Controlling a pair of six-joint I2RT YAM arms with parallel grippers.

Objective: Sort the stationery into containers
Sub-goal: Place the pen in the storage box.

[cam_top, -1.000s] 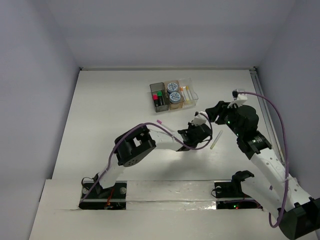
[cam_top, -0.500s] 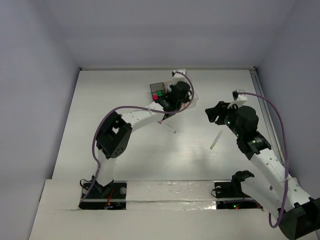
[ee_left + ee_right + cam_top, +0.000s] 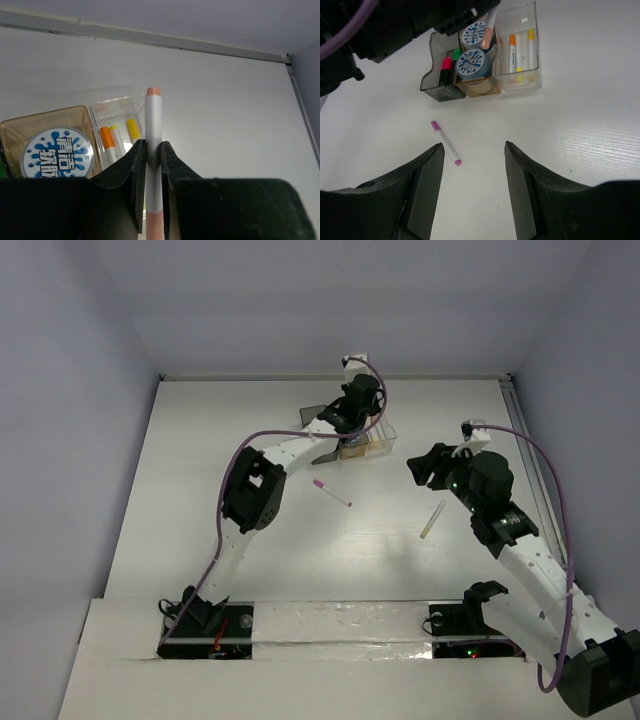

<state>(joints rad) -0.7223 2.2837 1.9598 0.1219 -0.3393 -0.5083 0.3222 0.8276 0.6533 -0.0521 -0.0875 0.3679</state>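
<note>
My left gripper is shut on a thin white pen with pale orange ends, held above the containers. The pen's far tip hangs over the clear bin, which holds orange-capped and yellow-capped pens. The amber bin holds two round jars. Pink-capped and green-capped markers sit in the dark grey bin. My right gripper stands open and empty above the table, near a magenta-capped pen.
From above, the left arm reaches across the table and covers most of the bins. The magenta pen lies mid-table. A pale yellow-tipped pen lies below the right gripper. The back wall is just behind the bins.
The left arm swung from mid-table back to the bins, carrying its pen, and now sits a little farther over the clear bin. The right arm has hardly moved.
</note>
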